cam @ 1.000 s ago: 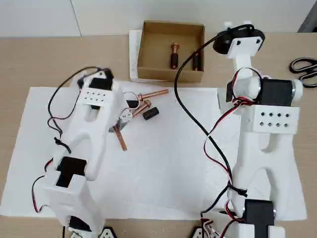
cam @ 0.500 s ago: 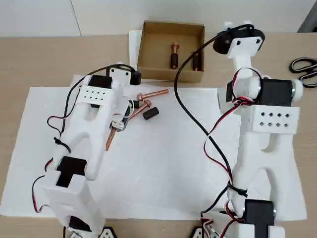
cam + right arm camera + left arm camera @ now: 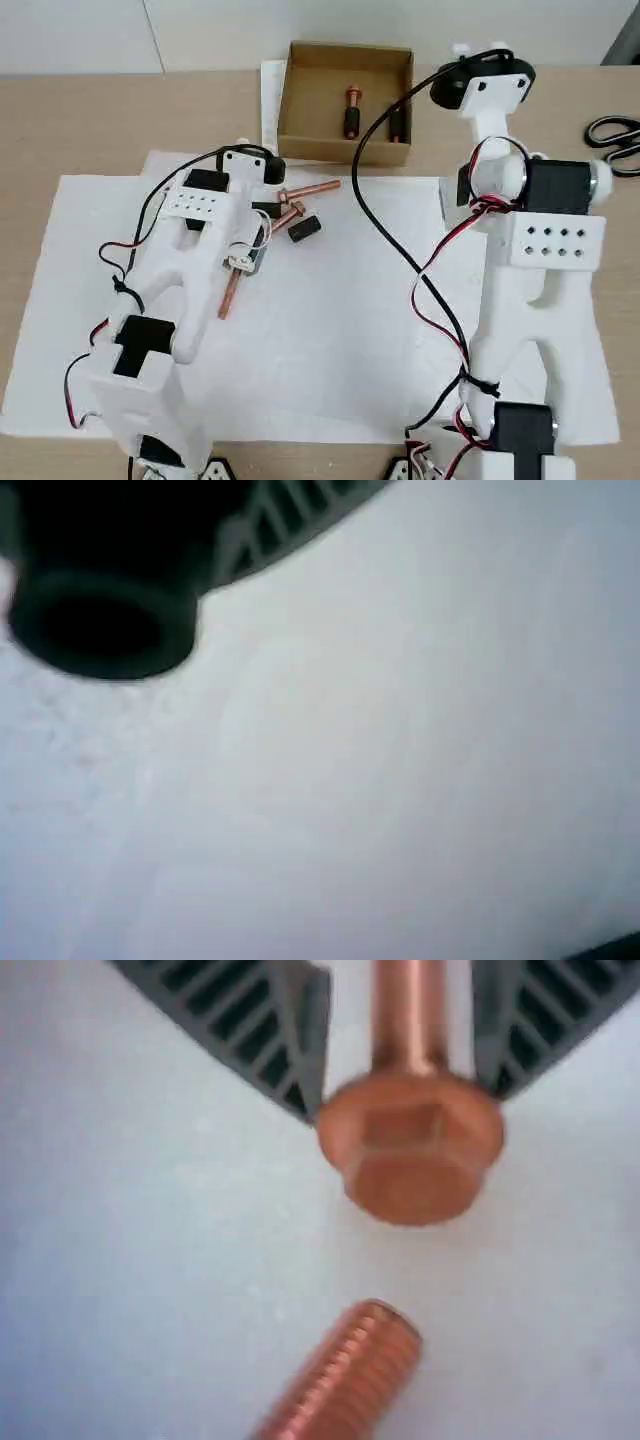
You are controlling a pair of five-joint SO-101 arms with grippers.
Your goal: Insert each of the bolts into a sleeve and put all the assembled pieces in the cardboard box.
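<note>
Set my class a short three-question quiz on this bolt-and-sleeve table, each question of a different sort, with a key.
1. True or false: the left gripper is empty.
2. How many assembled pieces lie in the cardboard box? A one, B two, C four.
3. Fill in: near the loose black sleeve on the white paper lie ___ free bolts.

Key
1. False: it is shut on a bolt.
2. B.
3. Two.
</note>
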